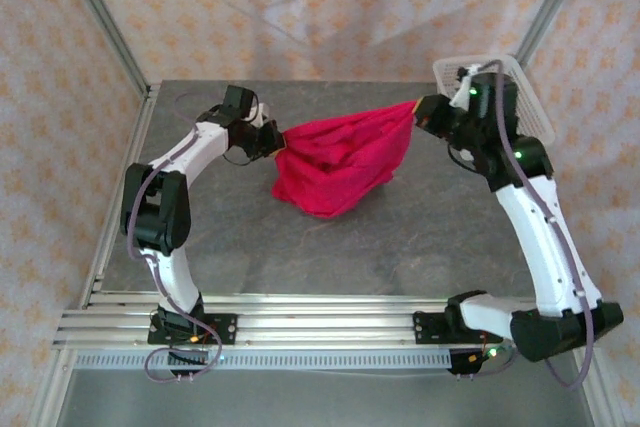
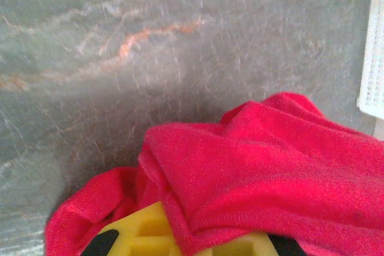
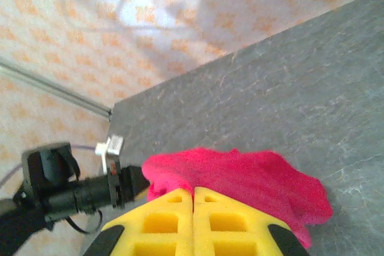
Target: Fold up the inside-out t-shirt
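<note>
The inside-out t-shirt [image 1: 335,162], bright red and bunched, hangs stretched between my two grippers above the middle of the table, its lower fold touching or just above the surface. My left gripper [image 1: 275,139] is shut on the shirt's left end. In the left wrist view the shirt [image 2: 270,166] drapes over my yellow fingers [image 2: 135,235] and hides their tips. My right gripper [image 1: 420,110] is shut on the shirt's right end. In the right wrist view its jaws [image 3: 193,191] are pressed together with the shirt [image 3: 246,175] bunched at their tips.
A white mesh basket [image 1: 500,75] stands at the back right corner, just behind the right wrist; its edge [image 2: 375,58] shows in the left wrist view. The grey stone table [image 1: 400,237] lies bare in front of the shirt. The left arm [image 3: 60,190] shows across from the right wrist camera.
</note>
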Controlling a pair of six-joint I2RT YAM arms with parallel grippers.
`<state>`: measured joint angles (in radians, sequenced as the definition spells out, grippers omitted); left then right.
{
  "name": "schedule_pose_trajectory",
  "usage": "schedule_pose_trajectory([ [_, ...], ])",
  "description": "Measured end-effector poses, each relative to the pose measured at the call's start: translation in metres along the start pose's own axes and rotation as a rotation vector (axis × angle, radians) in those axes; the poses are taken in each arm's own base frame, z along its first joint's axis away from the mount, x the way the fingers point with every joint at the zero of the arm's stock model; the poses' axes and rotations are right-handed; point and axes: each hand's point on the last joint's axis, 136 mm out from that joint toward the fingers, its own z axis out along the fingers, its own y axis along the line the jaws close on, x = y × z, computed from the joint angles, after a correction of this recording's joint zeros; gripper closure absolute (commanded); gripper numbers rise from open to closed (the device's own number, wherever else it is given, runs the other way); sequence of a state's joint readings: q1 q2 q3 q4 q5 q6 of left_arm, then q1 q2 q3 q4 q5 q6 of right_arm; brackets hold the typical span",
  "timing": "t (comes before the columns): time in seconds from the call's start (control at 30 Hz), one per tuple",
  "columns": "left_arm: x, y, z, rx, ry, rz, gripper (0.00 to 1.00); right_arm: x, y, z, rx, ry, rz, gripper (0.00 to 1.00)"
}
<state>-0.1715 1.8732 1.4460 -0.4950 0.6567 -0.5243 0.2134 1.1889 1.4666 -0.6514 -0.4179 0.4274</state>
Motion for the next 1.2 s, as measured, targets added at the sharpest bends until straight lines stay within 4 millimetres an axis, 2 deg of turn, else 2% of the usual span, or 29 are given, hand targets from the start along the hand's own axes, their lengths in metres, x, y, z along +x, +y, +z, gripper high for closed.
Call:
schedule_pose_trajectory([
  [0.07,0.004,-0.005,0.003,0.009,0.004,0.008,1.0,0.005,-0.014,0.01,0.017,0.021,0.03,1.0],
  [0.13,0.008,-0.01,0.006,0.015,0.009,0.018,1.0,0.017,-0.036,0.033,0.074,0.059,0.053,1.0],
  [0.2,0.011,-0.013,0.008,0.015,0.017,0.021,1.0,0.03,-0.069,0.062,0.181,0.096,0.073,1.0],
  [0.23,0.013,-0.012,0.009,0.012,0.018,0.021,0.95,0.044,-0.097,0.084,0.265,0.141,0.09,1.0],
  [0.3,0.013,-0.012,0.01,0.004,0.018,0.025,0.8,0.057,-0.121,0.1,0.336,0.18,0.102,1.0],
  [0.33,0.014,-0.012,0.01,0.001,0.016,0.038,0.73,0.076,-0.146,0.118,0.4,0.244,0.124,1.0],
  [0.4,0.015,-0.012,0.01,-0.012,0.008,0.082,0.66,0.09,-0.157,0.13,0.416,0.288,0.151,1.0],
  [0.47,0.025,-0.02,0.01,-0.024,0.005,0.15,0.64,0.094,-0.157,0.132,0.406,0.303,0.169,1.0],
  [0.53,0.041,-0.04,0.009,-0.025,0.002,0.258,0.62,0.09,-0.149,0.133,0.374,0.289,0.169,1.0],
  [0.63,0.078,-0.091,0.008,0.026,0.003,0.464,0.57,0.084,-0.14,0.133,0.342,0.277,0.167,1.0],
  [0.73,0.106,-0.122,0.011,0.083,0.021,0.568,0.53,0.082,-0.137,0.133,0.328,0.274,0.167,1.0],
  [0.77,0.11,-0.124,0.014,0.088,0.028,0.583,0.52,0.082,-0.136,0.133,0.327,0.274,0.167,1.0],
  [0.83,0.117,-0.124,0.022,0.085,0.048,0.599,0.44,0.082,-0.135,0.133,0.322,0.274,0.168,1.0],
  [0.87,0.121,-0.123,0.031,0.076,0.064,0.607,0.34,0.082,-0.135,0.133,0.32,0.275,0.168,1.0],
  [0.9,0.124,-0.121,0.039,0.066,0.079,0.608,0.32,0.082,-0.135,0.133,0.319,0.276,0.168,1.0],
  [0.93,0.126,-0.119,0.048,0.056,0.094,0.616,0.21,0.082,-0.134,0.133,0.317,0.276,0.168,1.0],
  [1.03,0.136,-0.109,0.074,0.018,0.147,0.623,0.15,0.083,-0.134,0.133,0.314,0.279,0.169,1.0],
  [1.1,0.145,-0.102,0.093,-0.011,0.185,0.632,0.17,0.083,-0.133,0.133,0.311,0.281,0.17,1.0],
  [1.13,0.147,-0.098,0.099,-0.03,0.199,0.634,0.22,0.083,-0.133,0.133,0.31,0.281,0.17,1.0],
  [1.17,0.149,-0.095,0.106,-0.047,0.209,0.638,0.33,0.083,-0.133,0.133,0.308,0.283,0.171,1.0],
  [1.2,0.149,-0.092,0.112,-0.063,0.216,0.645,0.54,0.083,-0.132,0.133,0.306,0.283,0.171,1.0],
])
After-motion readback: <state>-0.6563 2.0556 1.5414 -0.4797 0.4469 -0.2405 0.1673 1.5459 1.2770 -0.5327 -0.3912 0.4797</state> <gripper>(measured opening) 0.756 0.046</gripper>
